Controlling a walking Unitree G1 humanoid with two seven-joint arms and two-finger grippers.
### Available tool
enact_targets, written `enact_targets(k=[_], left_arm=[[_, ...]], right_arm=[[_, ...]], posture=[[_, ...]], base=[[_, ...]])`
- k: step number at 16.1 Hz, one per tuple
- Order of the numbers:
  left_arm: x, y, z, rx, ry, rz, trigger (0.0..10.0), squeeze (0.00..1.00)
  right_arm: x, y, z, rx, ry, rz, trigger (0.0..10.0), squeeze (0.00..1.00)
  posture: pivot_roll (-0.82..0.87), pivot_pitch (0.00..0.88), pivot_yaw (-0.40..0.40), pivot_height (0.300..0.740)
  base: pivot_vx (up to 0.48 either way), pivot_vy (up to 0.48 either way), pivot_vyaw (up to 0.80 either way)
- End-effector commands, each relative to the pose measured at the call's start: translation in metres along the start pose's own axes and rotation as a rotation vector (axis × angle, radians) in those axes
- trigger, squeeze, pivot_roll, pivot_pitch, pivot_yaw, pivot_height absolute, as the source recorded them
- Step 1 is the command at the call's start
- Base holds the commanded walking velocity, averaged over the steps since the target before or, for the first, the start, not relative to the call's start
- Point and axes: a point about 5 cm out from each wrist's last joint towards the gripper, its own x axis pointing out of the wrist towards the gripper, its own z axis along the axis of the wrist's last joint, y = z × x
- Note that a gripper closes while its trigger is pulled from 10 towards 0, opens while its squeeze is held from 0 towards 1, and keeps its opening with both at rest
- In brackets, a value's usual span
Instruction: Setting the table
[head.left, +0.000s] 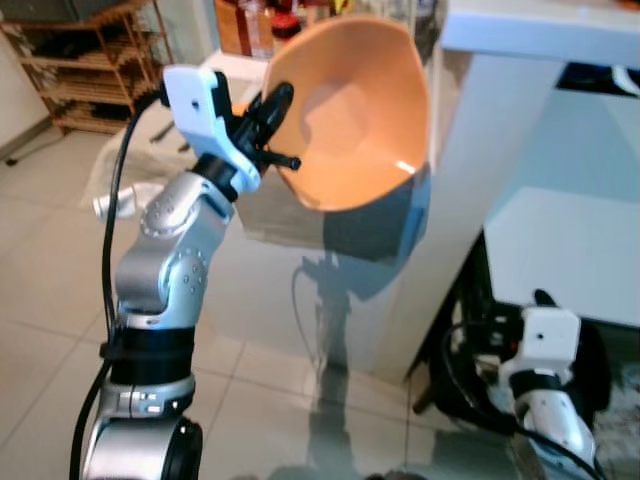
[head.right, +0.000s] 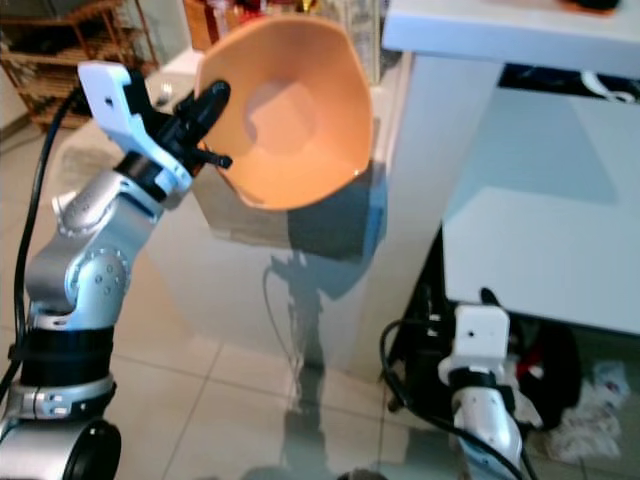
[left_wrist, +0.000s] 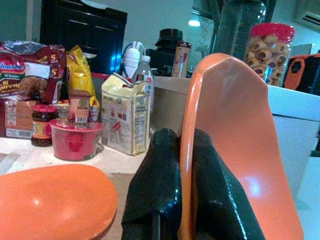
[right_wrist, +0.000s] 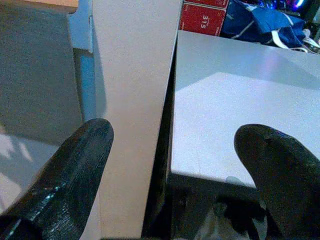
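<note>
Few marks could be read. In the left wrist view, at the upper left of the frame, a red noodle packet (left_wrist: 31, 62) bore a partly cut-off brand name ending in "mie", and it also carried a "5". In the right wrist view, at the top centre, a red box (right_wrist: 206, 15) showed characters that looked like "3TS"; other labels were too small or blurred to read.
</note>
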Motion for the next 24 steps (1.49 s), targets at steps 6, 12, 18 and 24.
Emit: enact_targets(k=[6,12,18,24], left_arm=[[0.005,-0.003,0.007,-0.005,-0.029,-0.031,0.0,0.0],[0.007,-0.005,0.004,0.007,-0.018,-0.03,0.0,0.0],[0.007,-0.008,-0.002,0.024,-0.003,-0.044,0.0,0.0],[0.007,-0.009,-0.008,0.058,0.017,-0.059,0.0,0.0]], right_arm=[[-0.003,-0.001,-0.004,0.007,0.028,-0.007,10.0,0.0],[-0.005,0.001,-0.001,0.0,0.006,0.006,10.0,0.0],[-0.004,0.0,0.0,-0.001,0.002,0.003,10.0,0.0],[-0.004,0.003,0.0,-0.001,-0.006,0.004,10.0,0.0]], posture=[[-0.1,0.005,0.025,0.74],[-0.1,0.01,0.026,0.74],[-0.1,0.01,0.029,0.74],[-0.11,0.002,0.035,0.74]], base=[[-0.076,0.0,-0.24],[0.0,-0.338,-0.26],[0.04,-0.421,0.0],[0.258,-0.401,0.0]])
